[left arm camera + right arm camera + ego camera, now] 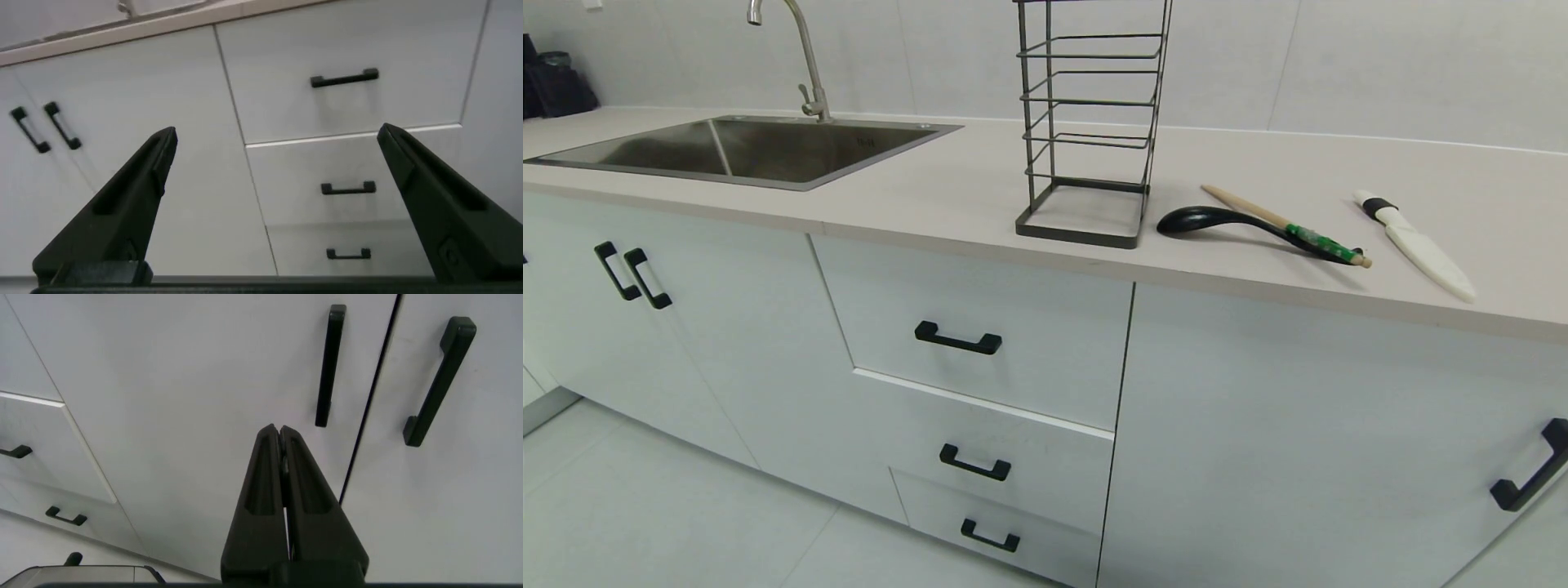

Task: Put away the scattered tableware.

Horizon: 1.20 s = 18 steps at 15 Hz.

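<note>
Left gripper [278, 135] faces the cabinet fronts, jaws spread wide, holding nothing. Right gripper [280, 433] also faces a cabinet door, jaws pressed together, nothing between them. Three stacked drawers [980, 351] sit in the lower centre of the head view, one black handle each. On the countertop [931, 204], right of centre, are three utensils. One black ladle [1217, 220] has its bowl to the left and its handle running right. One wooden stick [1250, 208] with a green-wrapped end runs upper left to lower right across the ladle handle. One white knife [1421, 249] lies apart at far right on the same diagonal, black band at its upper-left end. One wire rack [1086, 122] stands upright just left of the ladle. One sink [743, 147] with one faucet [805, 57] is at upper left.
</note>
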Motion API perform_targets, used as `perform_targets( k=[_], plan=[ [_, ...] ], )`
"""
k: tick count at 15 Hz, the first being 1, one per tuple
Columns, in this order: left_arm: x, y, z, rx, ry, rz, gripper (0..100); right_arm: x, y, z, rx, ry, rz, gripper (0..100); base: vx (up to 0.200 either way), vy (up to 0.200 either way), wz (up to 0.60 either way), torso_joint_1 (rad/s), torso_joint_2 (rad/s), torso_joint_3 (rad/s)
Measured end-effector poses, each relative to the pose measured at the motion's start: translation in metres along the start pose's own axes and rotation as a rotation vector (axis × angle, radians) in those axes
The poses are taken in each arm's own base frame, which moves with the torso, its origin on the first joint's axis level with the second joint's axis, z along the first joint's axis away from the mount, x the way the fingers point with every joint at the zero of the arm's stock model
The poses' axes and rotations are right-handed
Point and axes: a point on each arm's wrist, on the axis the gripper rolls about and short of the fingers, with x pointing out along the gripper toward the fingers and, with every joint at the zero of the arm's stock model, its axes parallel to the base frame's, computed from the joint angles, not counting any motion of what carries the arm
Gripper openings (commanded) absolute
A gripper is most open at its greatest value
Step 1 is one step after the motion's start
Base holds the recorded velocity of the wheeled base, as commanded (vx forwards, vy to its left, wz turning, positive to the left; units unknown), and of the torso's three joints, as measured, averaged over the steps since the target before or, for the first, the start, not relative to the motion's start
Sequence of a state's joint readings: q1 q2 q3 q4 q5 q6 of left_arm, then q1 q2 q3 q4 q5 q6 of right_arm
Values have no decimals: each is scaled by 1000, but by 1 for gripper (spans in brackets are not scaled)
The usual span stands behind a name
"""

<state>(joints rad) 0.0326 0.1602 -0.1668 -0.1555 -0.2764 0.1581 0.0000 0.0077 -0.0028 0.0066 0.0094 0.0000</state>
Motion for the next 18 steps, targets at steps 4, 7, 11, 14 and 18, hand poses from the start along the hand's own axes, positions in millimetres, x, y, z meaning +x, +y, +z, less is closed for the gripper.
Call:
perform_targets(
  k=[4,7,11,14,18],
  plan=[
    [35,13,31,94,82,-105,100,0,0,0,0,-1,0,0,0,0,0,0,0,0],
    [76,24,40,277,159,-215,100,0,0,0,0,-1,0,0,0,0,0,0,0,0],
    [133,24,31,463,224,-392,100,0,0,0,0,-1,0,0,0,0,0,0,0,0],
    [158,11,16,543,260,-537,100,0,0,0,0,-1,1,0,0,0,0,0,0,0],
    [172,-14,1,584,305,-703,100,0,0,0,0,-1,0,0,0,0,0,0,0,0]
  ],
)
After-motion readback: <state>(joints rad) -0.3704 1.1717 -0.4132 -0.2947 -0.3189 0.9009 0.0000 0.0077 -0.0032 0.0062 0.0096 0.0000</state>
